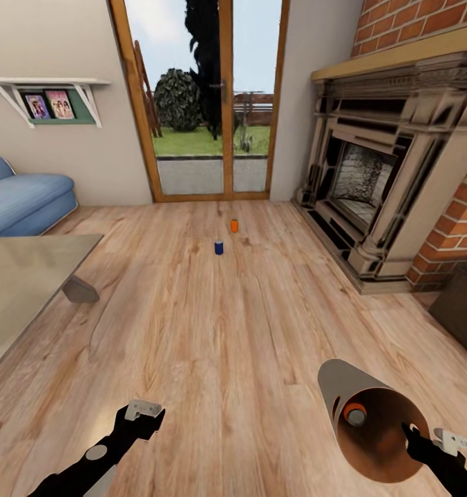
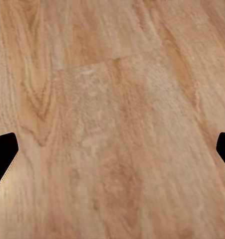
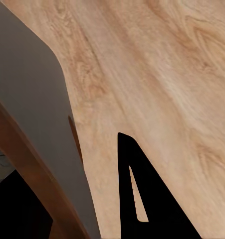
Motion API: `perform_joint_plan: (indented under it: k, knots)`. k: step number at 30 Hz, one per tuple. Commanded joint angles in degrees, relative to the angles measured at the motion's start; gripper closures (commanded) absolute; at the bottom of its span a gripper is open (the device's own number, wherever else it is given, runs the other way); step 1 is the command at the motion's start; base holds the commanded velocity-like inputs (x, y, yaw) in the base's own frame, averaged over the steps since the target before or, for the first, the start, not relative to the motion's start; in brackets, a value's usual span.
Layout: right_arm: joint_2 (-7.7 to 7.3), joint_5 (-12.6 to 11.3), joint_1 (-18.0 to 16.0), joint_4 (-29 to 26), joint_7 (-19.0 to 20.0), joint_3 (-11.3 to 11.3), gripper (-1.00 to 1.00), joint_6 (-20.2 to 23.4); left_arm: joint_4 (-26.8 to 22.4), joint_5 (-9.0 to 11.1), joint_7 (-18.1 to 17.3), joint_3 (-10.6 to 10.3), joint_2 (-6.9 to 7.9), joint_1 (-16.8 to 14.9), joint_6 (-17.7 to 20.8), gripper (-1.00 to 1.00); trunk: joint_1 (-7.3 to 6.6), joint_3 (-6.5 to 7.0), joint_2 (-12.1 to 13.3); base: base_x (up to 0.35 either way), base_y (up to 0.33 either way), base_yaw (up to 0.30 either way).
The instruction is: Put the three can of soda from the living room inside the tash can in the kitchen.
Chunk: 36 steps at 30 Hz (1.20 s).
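The tash can (image 1: 372,421) is gripped at its rim by the right claw (image 1: 427,442) and tilted mouth-up toward the head camera, apparently so that cans can be dropped in on the spot; one orange can (image 1: 354,413) lies inside. A blue can (image 1: 219,246) and a second orange can (image 1: 234,225) stand on the wood floor (image 1: 233,331) ahead, near the glass door. The left claw (image 1: 142,412) is held wide and empty above the floor, judged ready for the next pickup.

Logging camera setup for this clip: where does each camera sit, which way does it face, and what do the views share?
Head view: on the head, looking forward and down at the floor, blue can, orange can; left gripper and right gripper show.
Left wrist view: looks along the fingertips at planks.
Right wrist view: looks past the trash can rim.
Shared: the bin and wood floor, in head and right wrist views.
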Motion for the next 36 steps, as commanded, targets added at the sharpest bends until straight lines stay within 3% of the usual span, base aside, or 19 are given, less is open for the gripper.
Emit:
perform_joint_plan:
  k: [1,36]
  knots:
    - [0.04,0.12,-0.10,-0.08,0.48,-0.36,1.00,-0.21,-0.01,0.56,0.22,-0.48,0.07,-0.07,-0.29,-1.00,0.02,-0.11,-0.02,0.324,0.000,0.000]
    - [0.13,0.30,-0.10,-0.08,0.48,-0.27,1.00,-0.21,-0.01,0.56,0.24,-0.48,0.07,-0.07,-0.29,-1.00,0.02,-2.59,-0.02,0.324,0.000,0.000]
